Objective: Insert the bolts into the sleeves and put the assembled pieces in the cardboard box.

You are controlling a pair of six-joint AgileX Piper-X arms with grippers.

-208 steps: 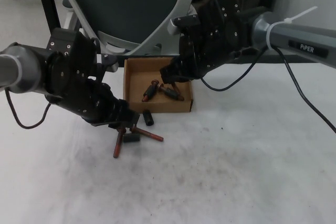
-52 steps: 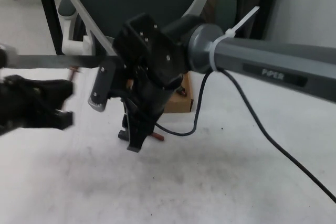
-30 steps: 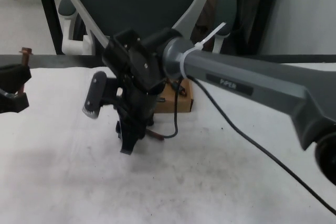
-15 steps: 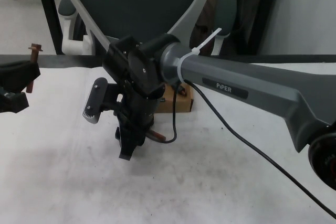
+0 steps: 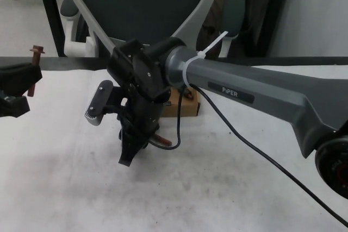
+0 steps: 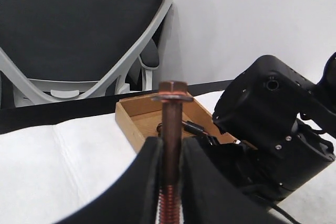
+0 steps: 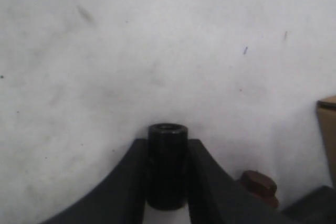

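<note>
Insertion looks to be the step in hand: the left end effector (image 6: pixel 170 140) is clamped on a bolt (image 6: pixel 170 108) and the right end effector (image 7: pixel 168 142) on a sleeve (image 7: pixel 168 174) (the cardboard box (image 6: pixel 130 124) comes later), so the next move calls for aligning their axes.

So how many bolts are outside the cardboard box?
2. One bolt is clamped head up in the left arm's jaws; the other bolt lies on the bench beside the right arm's jaws. More may be hidden under that arm.

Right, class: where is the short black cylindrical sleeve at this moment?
In the right wrist view, the black sleeve sits in the right gripper over the white bench cover, beside a loose copper bolt, near the cardboard box.
</note>
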